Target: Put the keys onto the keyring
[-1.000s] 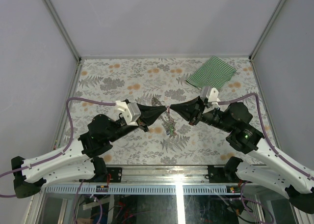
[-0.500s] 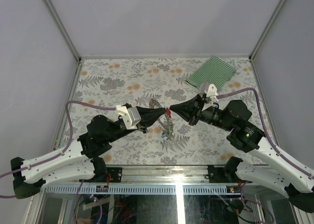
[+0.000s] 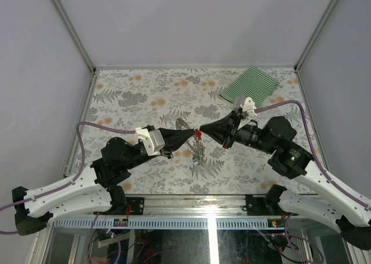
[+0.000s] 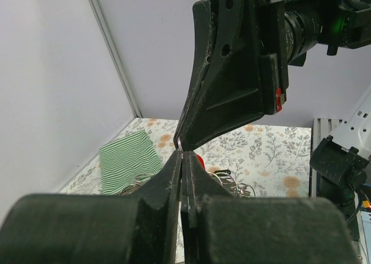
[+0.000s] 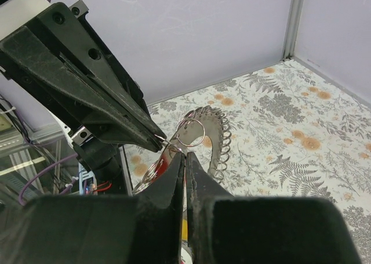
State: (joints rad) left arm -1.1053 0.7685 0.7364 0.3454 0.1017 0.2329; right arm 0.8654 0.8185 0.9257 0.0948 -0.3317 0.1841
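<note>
My left gripper (image 3: 193, 134) and right gripper (image 3: 202, 130) meet tip to tip above the table's middle, both shut. The keyring (image 5: 219, 138), a grey coiled arc, hangs from a small split ring (image 5: 192, 133) between the tips. The left gripper (image 5: 160, 141) pinches a thin wire of that ring. My right gripper (image 5: 184, 155) is shut at the same bunch, by a red-tagged key (image 5: 164, 167). The other keys (image 3: 199, 154) dangle below the tips. In the left wrist view, my left gripper (image 4: 183, 155) touches the right gripper (image 4: 181, 142), with the red tag (image 4: 199, 159) behind.
A green-striped cloth (image 3: 250, 84) lies at the far right of the floral table (image 3: 133, 96) and also shows in the left wrist view (image 4: 128, 158). Metal frame posts stand at the far corners. Purple cables loop beside both arms.
Both grippers, still tip to tip, have stayed nearly in place with the bunch. The left wrist has barely moved.
</note>
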